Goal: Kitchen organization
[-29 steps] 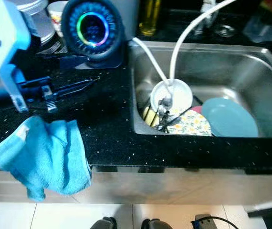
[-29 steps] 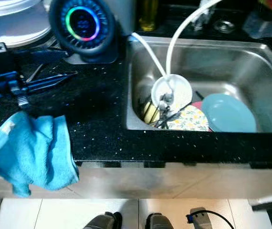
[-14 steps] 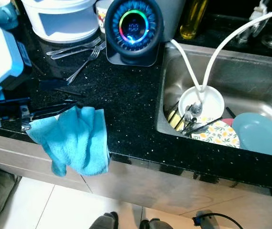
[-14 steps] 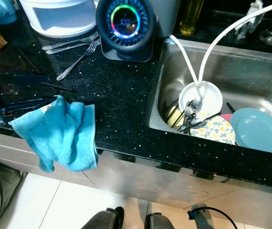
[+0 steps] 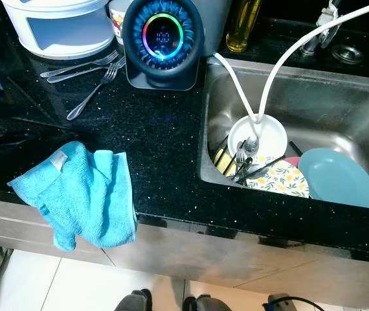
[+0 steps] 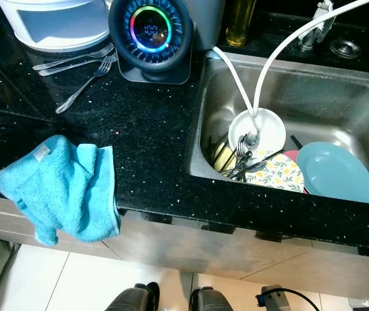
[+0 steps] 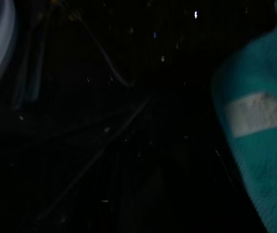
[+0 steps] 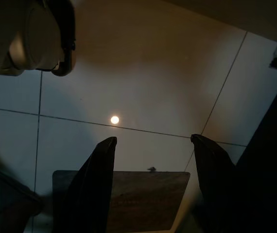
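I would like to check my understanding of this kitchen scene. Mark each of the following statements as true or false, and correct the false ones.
1. The blue terry cloth hangs partly over the front edge of the black speckled counter. True.
2. The light blue round plate lies on the counter. False: it lies inside the steel sink.
3. Metal forks lie on the counter near the white appliance. True.
4. The right gripper holds the cloth. False: its jaws are open and empty, above the tiled floor.
5. The round device with a glowing ring stands in the sink. False: it stands on the counter.
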Controlling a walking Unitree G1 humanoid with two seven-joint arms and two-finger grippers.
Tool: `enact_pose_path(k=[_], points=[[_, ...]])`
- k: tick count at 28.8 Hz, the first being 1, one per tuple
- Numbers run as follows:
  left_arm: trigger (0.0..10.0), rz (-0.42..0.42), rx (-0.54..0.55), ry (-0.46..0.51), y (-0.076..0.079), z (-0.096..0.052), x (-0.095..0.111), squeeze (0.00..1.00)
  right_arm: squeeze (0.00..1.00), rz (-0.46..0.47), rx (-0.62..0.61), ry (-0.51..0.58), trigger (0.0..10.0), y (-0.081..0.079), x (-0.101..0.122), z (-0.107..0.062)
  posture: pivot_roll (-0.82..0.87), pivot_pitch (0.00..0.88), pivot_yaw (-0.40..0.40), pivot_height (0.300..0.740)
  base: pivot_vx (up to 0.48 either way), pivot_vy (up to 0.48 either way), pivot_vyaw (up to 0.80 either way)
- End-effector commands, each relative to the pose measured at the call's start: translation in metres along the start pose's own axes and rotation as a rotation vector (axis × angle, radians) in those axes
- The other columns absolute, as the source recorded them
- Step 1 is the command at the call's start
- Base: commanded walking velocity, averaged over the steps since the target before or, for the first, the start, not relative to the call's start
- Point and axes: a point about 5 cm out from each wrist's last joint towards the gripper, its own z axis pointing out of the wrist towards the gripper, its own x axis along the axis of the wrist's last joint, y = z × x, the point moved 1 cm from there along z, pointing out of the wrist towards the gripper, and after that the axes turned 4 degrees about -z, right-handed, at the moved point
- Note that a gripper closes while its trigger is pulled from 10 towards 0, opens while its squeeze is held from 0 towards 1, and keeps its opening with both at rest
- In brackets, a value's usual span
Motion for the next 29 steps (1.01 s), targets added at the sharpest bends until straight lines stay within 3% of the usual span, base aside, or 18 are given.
enact_pose_path(k=[1, 8, 12, 15, 23, 29], points=[[10.0, 0.035, -0.033, -0.057, -0.003, -0.007, -0.003, 0.00, 0.00, 0.002, -0.009, -0.051, 10.0, 0.002, -0.016, -0.003, 0.10, 0.199, -0.050, 0.740, 0.000, 0.000, 0.00], [10.0, 0.086, -0.116, -0.032, -0.020, -0.013, 0.000, 0.00, 0.00, -0.008, -0.025, -0.067, 10.0, 0.008, -0.022, -0.004, 0.10, 0.210, -0.057, 0.740, 0.000, 0.000, 0.00], [10.0, 0.111, -0.078, 0.003, -0.031, -0.013, 0.005, 0.00, 0.00, -0.010, -0.028, -0.069, 10.0, 0.009, -0.023, -0.005, 0.09, 0.214, -0.058, 0.740, 0.000, 0.000, 0.00], [10.0, 0.126, -0.043, 0.007, -0.042, -0.009, 0.006, 0.00, 0.00, -0.015, -0.034, -0.072, 10.0, 0.011, -0.024, -0.005, 0.09, 0.220, -0.059, 0.740, 0.000, 0.000, 0.00], [10.0, 0.112, -0.085, -0.019, -0.048, 0.003, -0.002, 0.00, 0.00, -0.025, -0.045, -0.087, 10.0, 0.015, -0.031, -0.007, 0.07, 0.240, -0.066, 0.740, 0.000, 0.000, 0.00], [10.0, 0.119, -0.079, -0.009, -0.056, 0.010, 0.003, 0.00, 0.00, -0.027, -0.054, -0.097, 10.0, 0.020, -0.037, -0.009, 0.05, 0.256, -0.066, 0.740, 0.000, 0.000, 0.00]])
